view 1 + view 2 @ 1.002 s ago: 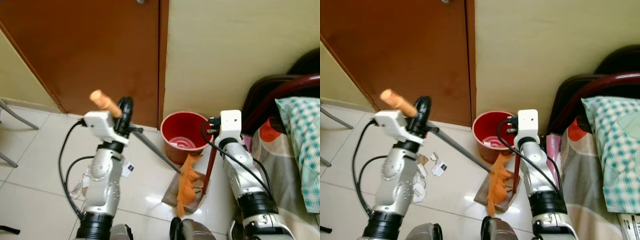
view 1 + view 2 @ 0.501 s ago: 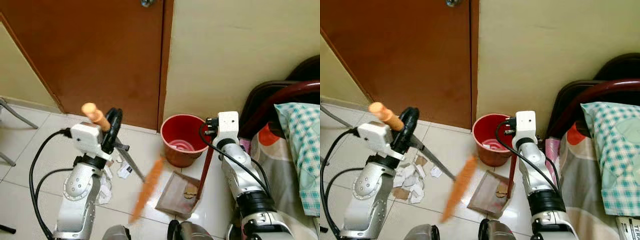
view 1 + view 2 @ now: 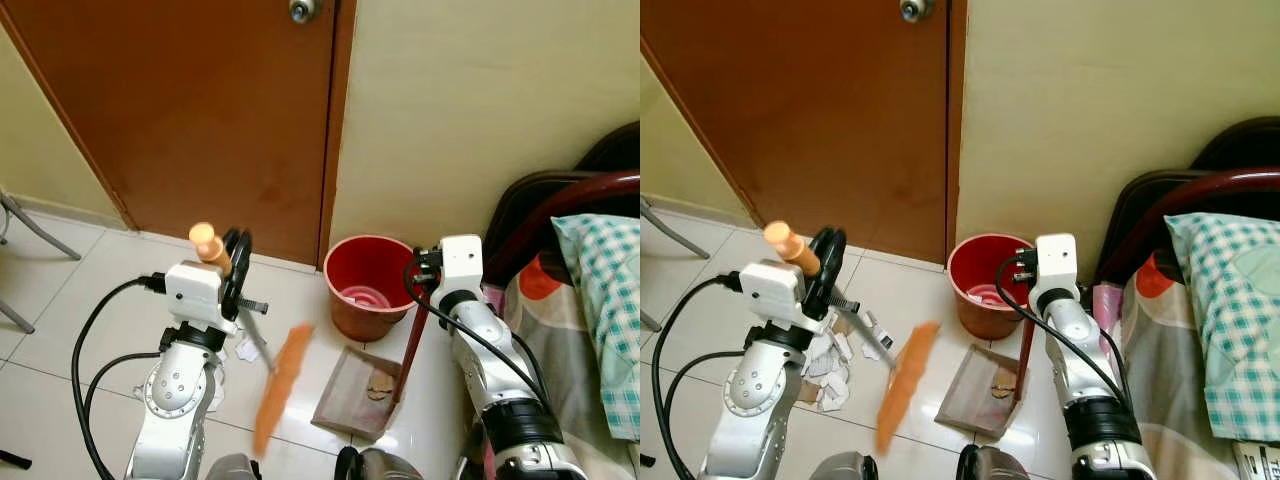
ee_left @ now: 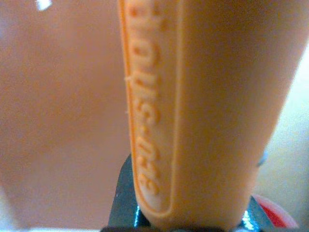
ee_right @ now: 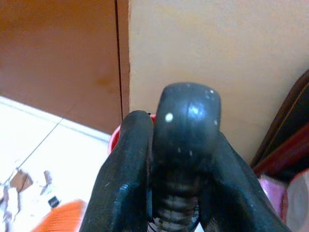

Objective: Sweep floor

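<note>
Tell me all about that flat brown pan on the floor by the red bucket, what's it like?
The dustpan is a flat brownish tray lying on the pale floor tiles just in front of the red bucket. A few scraps of litter lie in it. A long dark red handle rises from its right edge, nearly upright, with a black tip that the right gripper holds between its black fingers.

Brown wooden door (image 3: 200, 110) closed, round metal knob (image 3: 301, 10) at upper edge. Cream wall (image 3: 480, 90) right of door frame. Red bucket (image 3: 368, 285) on tiled floor (image 3: 60, 320), close against wall beside door frame. Bed at right: dark red curved headboard (image 3: 560, 195), checked green-white pillow (image 3: 605, 300), patterned sheet (image 3: 1145, 330) below. Grey metal chair legs (image 3: 25, 235) at far left edge.
</note>
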Motion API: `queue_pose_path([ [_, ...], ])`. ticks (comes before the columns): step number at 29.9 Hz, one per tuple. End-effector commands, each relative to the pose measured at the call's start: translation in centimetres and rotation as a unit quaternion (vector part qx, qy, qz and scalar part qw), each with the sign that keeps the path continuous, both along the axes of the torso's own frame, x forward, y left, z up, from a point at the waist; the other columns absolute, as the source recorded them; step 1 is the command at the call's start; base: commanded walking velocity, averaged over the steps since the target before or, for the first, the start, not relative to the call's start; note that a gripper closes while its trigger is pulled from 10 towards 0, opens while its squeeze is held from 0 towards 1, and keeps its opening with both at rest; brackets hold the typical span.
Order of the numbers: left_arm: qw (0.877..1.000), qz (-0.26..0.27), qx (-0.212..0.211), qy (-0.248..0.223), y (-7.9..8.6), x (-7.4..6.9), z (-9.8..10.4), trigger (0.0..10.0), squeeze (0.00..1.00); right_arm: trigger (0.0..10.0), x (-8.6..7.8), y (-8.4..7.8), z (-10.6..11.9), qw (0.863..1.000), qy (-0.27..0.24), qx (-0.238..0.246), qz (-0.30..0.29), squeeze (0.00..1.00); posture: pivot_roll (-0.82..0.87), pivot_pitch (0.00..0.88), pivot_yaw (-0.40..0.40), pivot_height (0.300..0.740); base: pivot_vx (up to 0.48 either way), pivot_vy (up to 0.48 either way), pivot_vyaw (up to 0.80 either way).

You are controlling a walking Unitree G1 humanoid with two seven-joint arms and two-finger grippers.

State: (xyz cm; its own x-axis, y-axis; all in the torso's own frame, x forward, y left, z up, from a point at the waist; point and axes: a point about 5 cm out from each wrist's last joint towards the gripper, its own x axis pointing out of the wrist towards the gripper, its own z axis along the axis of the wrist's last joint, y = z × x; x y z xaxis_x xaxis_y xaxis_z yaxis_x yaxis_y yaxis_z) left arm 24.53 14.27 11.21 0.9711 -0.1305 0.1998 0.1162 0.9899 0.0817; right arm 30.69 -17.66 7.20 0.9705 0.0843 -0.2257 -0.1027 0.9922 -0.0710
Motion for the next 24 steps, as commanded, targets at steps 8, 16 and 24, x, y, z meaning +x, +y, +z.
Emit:
queue_pose_path([
  [8,0.995,0.071,0.024,0.064,2.1,-0.6,-3.1,10.0,0.0,10.0,-2.7,-1.0,-1.7,0.993,0.088,-0.006,0.073,0.0,0.02,0.0,-0.055,0.74,0.0,0.0,0.0],
  [16,0.993,0.082,0.024,0.085,2.9,-1.1,-3.6,10.0,0.0,10.0,-6.3,-0.8,-3.4,0.968,0.185,0.001,0.17,0.0,0.04,0.0,-0.06,0.74,0.0,0.0,0.0],
  [24,0.988,0.093,-0.011,0.12,2.7,-2.3,-4.9,10.0,0.0,10.0,-9.4,-3.2,-3.6,0.948,0.258,0.028,0.182,0.0,0.03,0.0,-0.046,0.74,0.0,0.0,0.0],
])
